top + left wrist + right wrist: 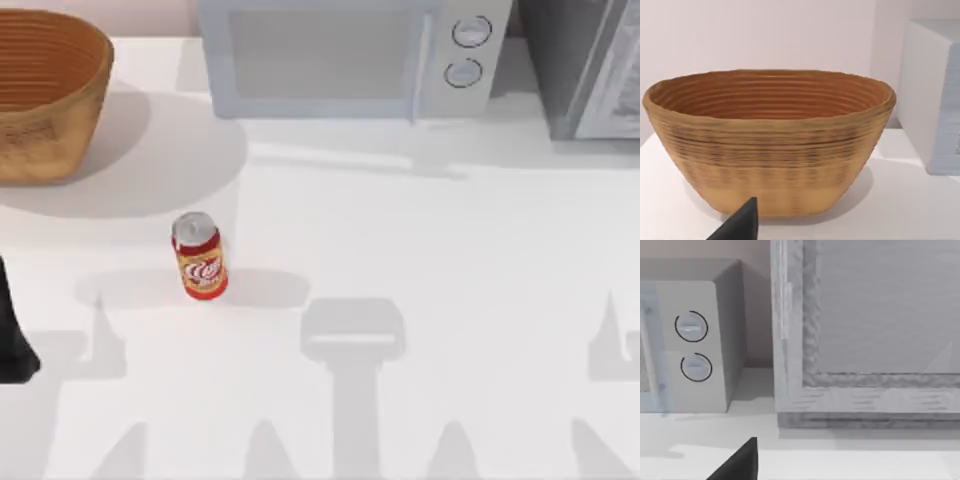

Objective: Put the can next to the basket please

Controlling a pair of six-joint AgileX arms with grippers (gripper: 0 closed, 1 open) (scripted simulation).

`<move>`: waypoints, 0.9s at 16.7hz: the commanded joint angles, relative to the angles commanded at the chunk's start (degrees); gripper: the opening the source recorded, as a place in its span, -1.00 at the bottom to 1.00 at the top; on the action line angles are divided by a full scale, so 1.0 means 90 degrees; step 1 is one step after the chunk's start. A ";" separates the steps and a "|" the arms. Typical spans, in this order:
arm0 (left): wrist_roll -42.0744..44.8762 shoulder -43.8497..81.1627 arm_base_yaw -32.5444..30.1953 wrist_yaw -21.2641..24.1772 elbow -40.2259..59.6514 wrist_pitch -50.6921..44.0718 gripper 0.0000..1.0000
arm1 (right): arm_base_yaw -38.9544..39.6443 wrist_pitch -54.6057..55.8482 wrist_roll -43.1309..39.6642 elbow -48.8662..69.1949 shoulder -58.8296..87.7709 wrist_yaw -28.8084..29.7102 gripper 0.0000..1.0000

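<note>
The can (200,257), red and orange-yellow with a white swirly logo and a silver top, stands upright on the white table left of the middle. The basket (45,95), large, woven and tan with a ribbed orange inside, sits at the back left corner, well apart from the can. In the left wrist view the basket (767,145) is straight ahead, with one dark fingertip (744,224) of my left gripper low in front of it and nothing against it. My left arm (12,340) shows at the left edge. One fingertip (742,462) of my right gripper shows alone, holding nothing.
A white microwave (350,55) stands at the back centre, with two round knobs (692,345). A grey cabinet (590,65) stands at the back right, and its front (870,330) is close ahead in the right wrist view. Open table lies between can and basket.
</note>
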 joint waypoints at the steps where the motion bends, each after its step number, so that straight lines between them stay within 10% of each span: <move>1: 0.0000 0.0000 0.0000 0.0000 0.0000 0.0000 1.00 | 0.0000 0.0000 0.0000 0.0000 0.0000 0.0000 1.00; 15: 0.1005 0.4966 -0.1249 -0.0030 0.3579 -0.3148 1.00 | 0.0000 0.0000 0.0000 0.0000 0.0000 0.0000 1.00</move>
